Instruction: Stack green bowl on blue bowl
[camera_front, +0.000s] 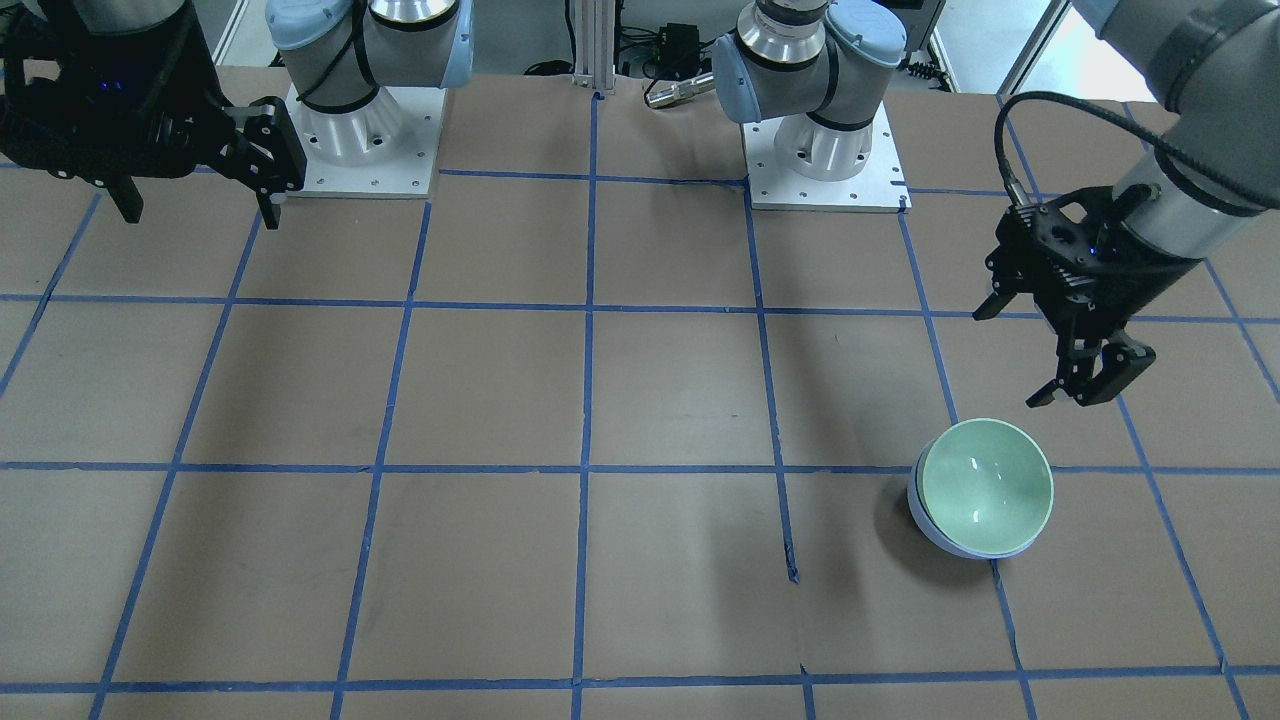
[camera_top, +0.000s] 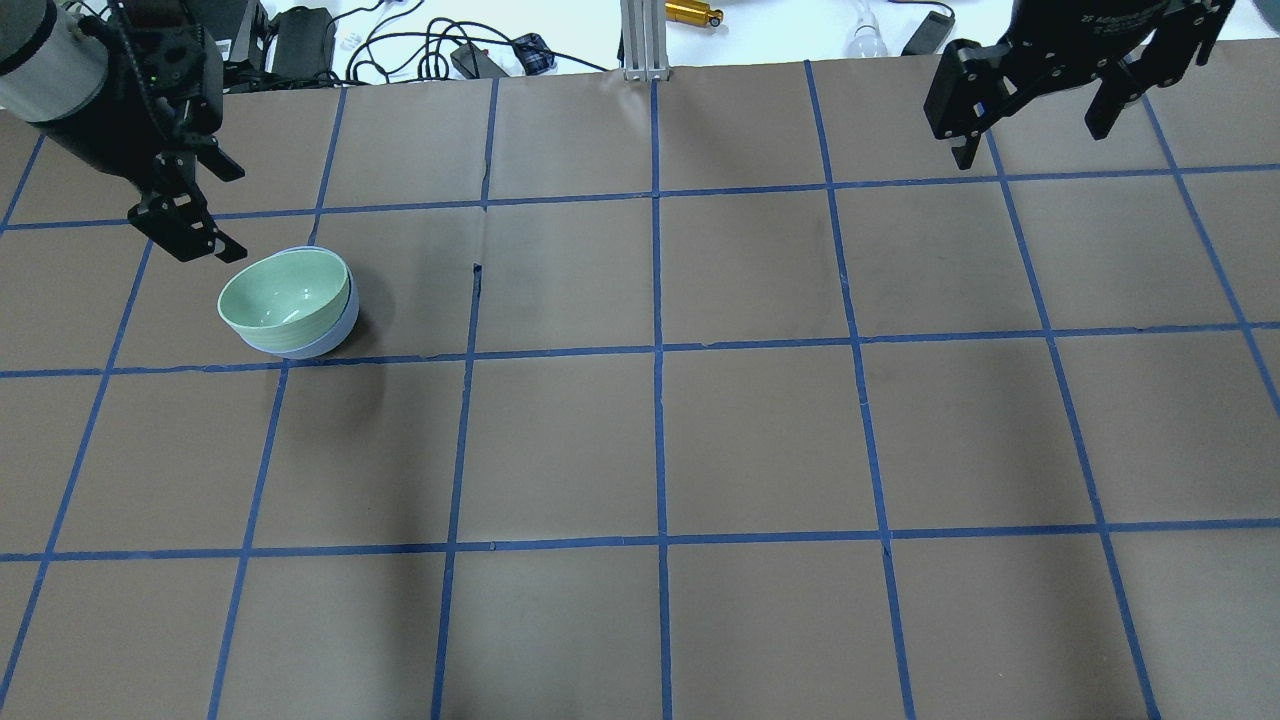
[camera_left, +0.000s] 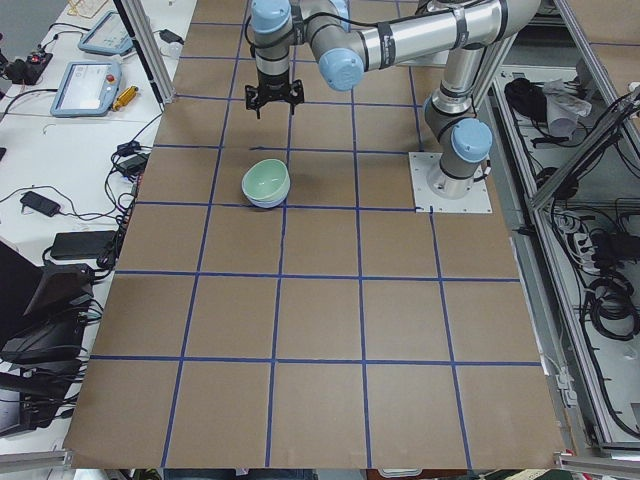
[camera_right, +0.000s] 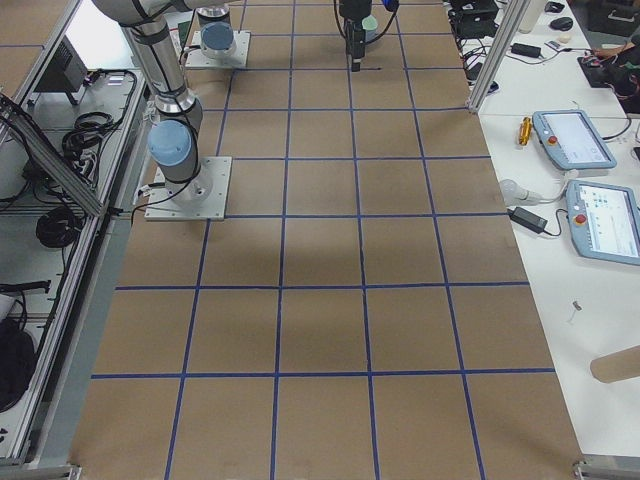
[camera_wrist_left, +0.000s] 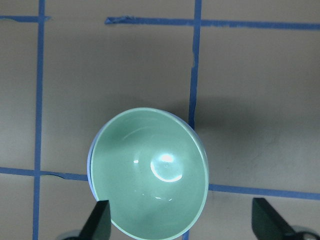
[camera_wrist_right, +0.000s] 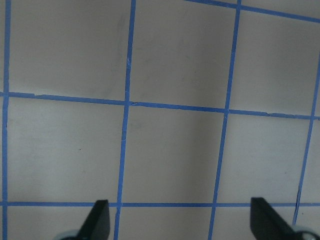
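The green bowl sits nested inside the blue bowl, slightly tilted, on the brown table. Only a sliver of the blue bowl shows beneath it. The pair also shows in the overhead view, with the green bowl in the blue bowl, and in the left wrist view, green bowl and blue bowl. My left gripper is open and empty, raised just behind the bowls, apart from them; it also shows in the overhead view. My right gripper is open and empty, far off over bare table.
The table is covered in brown paper with a blue tape grid. The two arm bases stand on white plates at the robot's edge. Cables and small devices lie beyond the far edge.
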